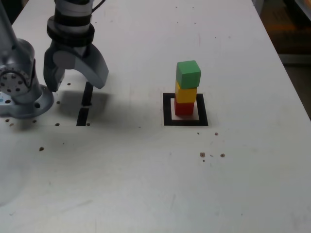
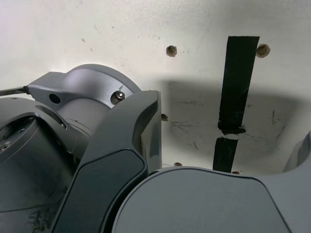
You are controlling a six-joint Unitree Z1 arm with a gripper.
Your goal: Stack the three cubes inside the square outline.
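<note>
Nearest you on the white tabletop (image 1: 146,184) lie a few small brown crumbs (image 1: 202,155), just in front of the square outline of black tape with a white centre (image 1: 167,109). Inside that outline, toward the exterior view's right of centre, stands your tower: the small red cube (image 1: 184,108) on the table, the yellow cube (image 1: 186,93) on top of it, and the green cube (image 1: 188,74) uppermost, turned slightly off the two below. All three touch one another and stand upright.

Well apart, at the exterior view's left, two short black tape strips (image 1: 85,103) lie end to end. Just beyond and above them you see the grey gripper (image 1: 76,82), pointing down with its jaws spread wide and nothing between them. The arm's round grey base (image 1: 19,92) sits beside it at the far left.
</note>
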